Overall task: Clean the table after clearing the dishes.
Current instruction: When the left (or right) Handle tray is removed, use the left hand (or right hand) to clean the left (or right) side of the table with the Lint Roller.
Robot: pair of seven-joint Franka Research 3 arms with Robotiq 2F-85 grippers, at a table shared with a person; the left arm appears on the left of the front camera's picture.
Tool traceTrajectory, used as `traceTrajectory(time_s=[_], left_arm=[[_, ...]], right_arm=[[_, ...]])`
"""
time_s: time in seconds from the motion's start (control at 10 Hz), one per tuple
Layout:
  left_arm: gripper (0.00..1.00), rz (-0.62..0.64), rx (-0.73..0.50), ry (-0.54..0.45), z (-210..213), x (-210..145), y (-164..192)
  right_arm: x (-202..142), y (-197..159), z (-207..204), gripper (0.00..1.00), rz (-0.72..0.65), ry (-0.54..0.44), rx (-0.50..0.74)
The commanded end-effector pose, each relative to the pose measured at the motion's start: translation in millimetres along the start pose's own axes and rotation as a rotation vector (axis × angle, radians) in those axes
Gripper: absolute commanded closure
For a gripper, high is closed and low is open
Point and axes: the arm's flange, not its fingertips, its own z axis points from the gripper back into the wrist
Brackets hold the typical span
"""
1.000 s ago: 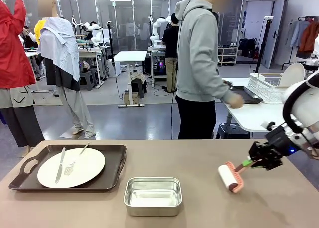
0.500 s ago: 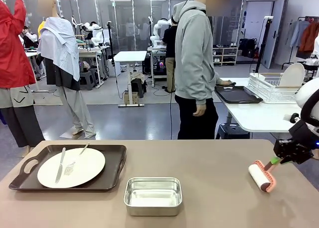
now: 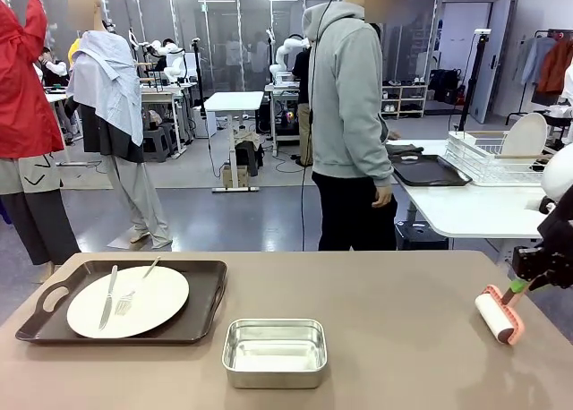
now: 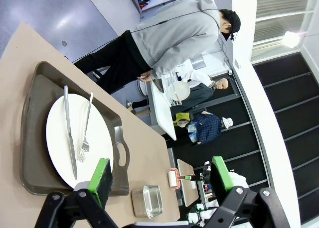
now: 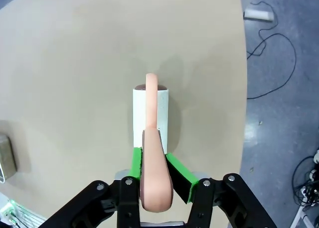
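Right gripper (image 3: 537, 267) is clamping the pink handle of a white-roll lint roller (image 3: 498, 314); roll is sitting on or just above the wide taupe-brown table (image 3: 376, 285), near right edge. Looks like the wiping step. Left gripper (image 4: 160, 174) is hanging empty, fingers apart, off to the side of the round white plate (image 3: 161, 294) with metal knife and fork on a dark brown handled tray (image 3: 208, 285), near left; not yet cleared. Next move is probably moving the roller further rightward.
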Motion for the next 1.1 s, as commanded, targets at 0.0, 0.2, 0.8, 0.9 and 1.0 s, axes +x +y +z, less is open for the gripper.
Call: traceTrajectory(time_s=[0.0, 0.2, 0.8, 0.9, 1.0], left_arm=[[0.0, -0.003, -0.019, -0.01, 1.6, 3.7, -0.9], [0.0, -0.003, -0.019, -0.01, 1.6, 3.7, -0.9], [0.0, -0.003, -0.019, -0.01, 1.6, 3.7, -0.9], [0.0, -0.003, -0.019, -0.01, 1.6, 3.7, -0.9], [0.0, -0.003, -0.019, -0.01, 1.6, 3.7, -0.9]], right_arm=[[-15.0, 22.5, 35.1, 0.76, 0.024, -0.06, -0.013], [-30.3, 48.8, 74.8, 0.76, 0.082, -0.145, -0.083], [-11.6, 29.7, 59.0, 0.76, 0.085, -0.108, -0.035], [-11.6, 29.7, 59.0, 0.76, 0.085, -0.108, -0.035], [-11.6, 29.7, 59.0, 0.76, 0.085, -0.108, -0.035]])
